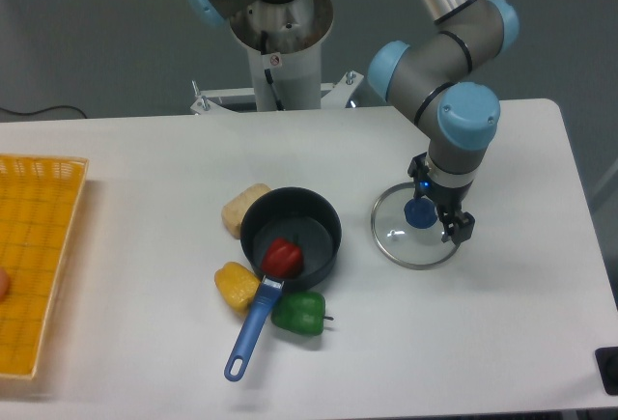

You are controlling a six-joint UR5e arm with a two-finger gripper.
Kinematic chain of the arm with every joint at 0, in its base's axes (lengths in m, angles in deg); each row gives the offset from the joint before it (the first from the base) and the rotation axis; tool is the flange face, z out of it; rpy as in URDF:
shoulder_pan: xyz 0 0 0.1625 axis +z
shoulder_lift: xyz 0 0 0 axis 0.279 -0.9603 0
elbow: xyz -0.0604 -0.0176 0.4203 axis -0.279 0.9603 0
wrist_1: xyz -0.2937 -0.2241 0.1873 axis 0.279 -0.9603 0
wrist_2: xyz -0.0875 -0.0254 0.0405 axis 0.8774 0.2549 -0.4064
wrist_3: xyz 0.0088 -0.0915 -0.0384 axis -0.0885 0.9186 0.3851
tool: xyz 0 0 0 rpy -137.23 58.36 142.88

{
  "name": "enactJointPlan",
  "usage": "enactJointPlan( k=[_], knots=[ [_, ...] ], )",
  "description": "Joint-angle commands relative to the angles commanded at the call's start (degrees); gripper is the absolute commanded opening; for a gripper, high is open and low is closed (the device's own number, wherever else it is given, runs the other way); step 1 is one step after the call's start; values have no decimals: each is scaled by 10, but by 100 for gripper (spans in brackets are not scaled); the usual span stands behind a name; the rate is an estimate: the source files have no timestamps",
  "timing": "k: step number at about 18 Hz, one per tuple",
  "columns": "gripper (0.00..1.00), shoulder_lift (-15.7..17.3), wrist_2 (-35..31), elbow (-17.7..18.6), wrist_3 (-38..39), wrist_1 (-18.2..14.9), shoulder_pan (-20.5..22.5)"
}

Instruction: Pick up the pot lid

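Observation:
The pot lid (413, 243) is a round glass disc with a metal rim and a blue knob (419, 212). It lies flat on the white table, to the right of the dark pot (311, 219). My gripper (440, 208) points down right over the lid, with its fingers still higher than the knob. One black fingertip (461, 227) shows to the right of the knob, clearly apart from it. The other finger shows above the knob in the picture. The jaws look open and hold nothing.
The pot holds a red pepper (283, 256) and has a blue handle (249, 332) pointing forward. A yellow pepper (236, 285), a green pepper (299, 313) and a pale piece of food (240, 209) lie around it. A yellow basket (39, 256) stands at the far left.

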Motion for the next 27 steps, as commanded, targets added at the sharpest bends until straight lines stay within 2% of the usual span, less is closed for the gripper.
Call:
enactJointPlan(
  k=[11,15,27],
  knots=[
    [100,1,-2,16,-1,1,2],
    [100,2,-2,31,-1,21,3],
    [99,-3,-5,33,-1,24,4]
  ],
)
